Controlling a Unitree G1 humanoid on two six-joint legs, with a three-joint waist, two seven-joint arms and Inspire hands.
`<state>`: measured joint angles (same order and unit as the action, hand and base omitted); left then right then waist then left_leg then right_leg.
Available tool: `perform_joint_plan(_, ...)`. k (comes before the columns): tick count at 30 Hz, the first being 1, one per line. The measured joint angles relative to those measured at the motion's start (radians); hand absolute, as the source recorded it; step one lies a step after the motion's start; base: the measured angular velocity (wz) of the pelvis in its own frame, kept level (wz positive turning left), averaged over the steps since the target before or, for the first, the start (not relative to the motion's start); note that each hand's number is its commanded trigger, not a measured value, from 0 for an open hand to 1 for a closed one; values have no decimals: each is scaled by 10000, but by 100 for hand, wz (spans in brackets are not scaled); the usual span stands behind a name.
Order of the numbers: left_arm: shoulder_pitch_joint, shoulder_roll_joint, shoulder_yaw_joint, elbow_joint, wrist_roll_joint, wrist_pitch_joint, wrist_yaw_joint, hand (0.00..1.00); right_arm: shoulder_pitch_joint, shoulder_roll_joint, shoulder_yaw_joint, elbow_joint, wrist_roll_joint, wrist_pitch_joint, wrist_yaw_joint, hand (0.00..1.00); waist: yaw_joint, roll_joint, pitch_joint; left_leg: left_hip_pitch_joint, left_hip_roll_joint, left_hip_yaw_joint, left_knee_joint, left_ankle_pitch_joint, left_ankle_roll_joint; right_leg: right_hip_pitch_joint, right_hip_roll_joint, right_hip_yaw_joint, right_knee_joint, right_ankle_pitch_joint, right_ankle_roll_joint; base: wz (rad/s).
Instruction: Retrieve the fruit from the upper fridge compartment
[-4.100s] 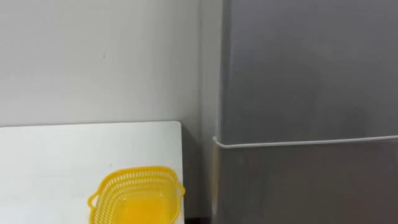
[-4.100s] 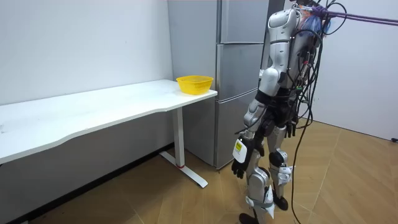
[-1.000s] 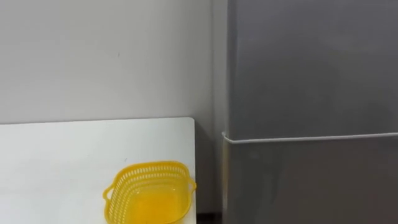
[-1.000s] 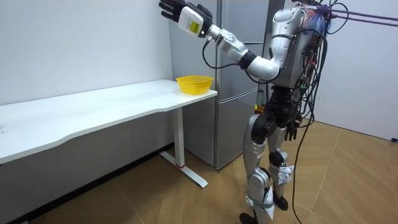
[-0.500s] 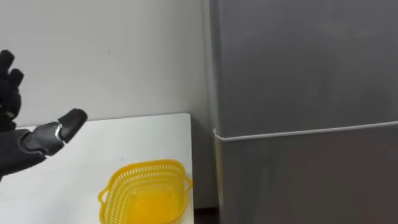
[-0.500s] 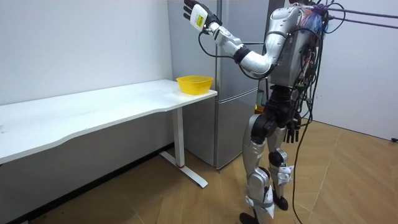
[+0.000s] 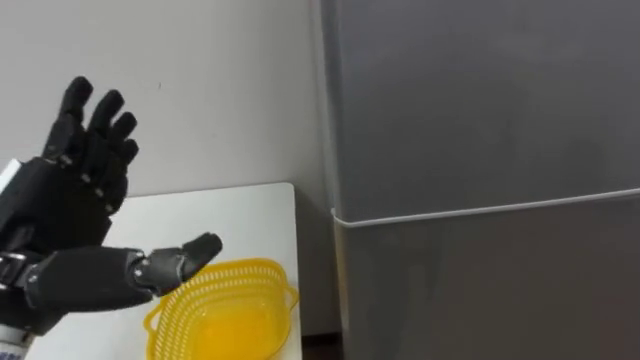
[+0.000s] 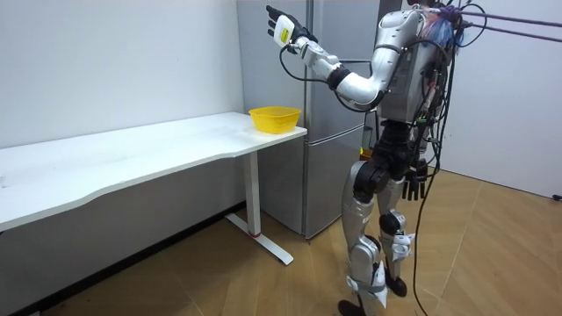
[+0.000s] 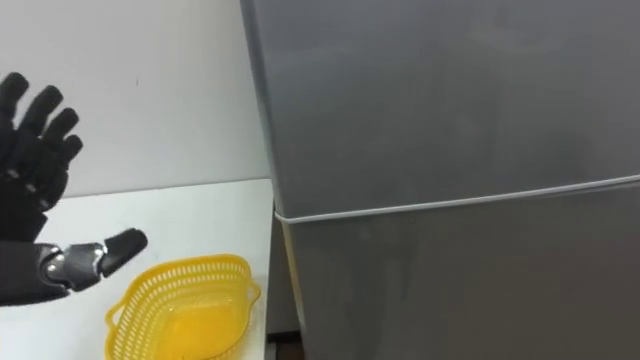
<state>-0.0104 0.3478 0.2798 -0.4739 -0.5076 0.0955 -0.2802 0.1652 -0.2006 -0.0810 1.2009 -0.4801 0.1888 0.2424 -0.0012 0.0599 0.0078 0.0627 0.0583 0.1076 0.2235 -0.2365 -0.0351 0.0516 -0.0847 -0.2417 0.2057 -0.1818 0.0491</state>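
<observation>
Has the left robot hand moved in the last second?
Yes. The left robot hand has shifted to the room view's right, closer to the fridge.

The fridge, a tall grey cabinet with matte doors, stands upright on the right against the far wall, just beside the white table's end, its upper door shut above a thin pale seam.

The fridge wears matt grey brushed metal; beside it, a smooth white table (faintly sheened) bears a glossy yellow perforated plastic basket.
</observation>
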Motion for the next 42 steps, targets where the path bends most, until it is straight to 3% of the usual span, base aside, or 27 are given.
perform_joint_plan(9, -70, 1, -999, 2, 41, 155, -620, 0, -285, 4, 6, 110, -14, 0, -367, 0, -544, 15, -20, -120, 9, -4, 99, 1, 2, -18, -8, -41, -6, 0, -1, 2)
perform_joint_plan(20, -468, -1, -1733, 7, 103, 297, -1382, 0, -464, 4, 207, 173, -2, 89, -433, 0, -607, -9, -8, 25, 23, 294, 102, 1, 2, -18, -22, 156, 121, -1, 0, -6)
perform_joint_plan(28, -938, -6, -2169, 33, 82, 308, -1443, 0, -552, -18, 398, 171, 127, 77, -497, 0, -783, 123, -63, 33, 37, 308, 117, 9, 15, 24, -22, 168, 159, 2, -4, 1)
perform_joint_plan(42, -1125, -6, -2261, 46, 81, 346, -1438, 0, -788, -15, 614, 509, 448, 85, -773, 0, -852, 178, 5, 9, 31, 313, -7, 25, 39, 29, -7, 147, 42, 3, -1, 0)
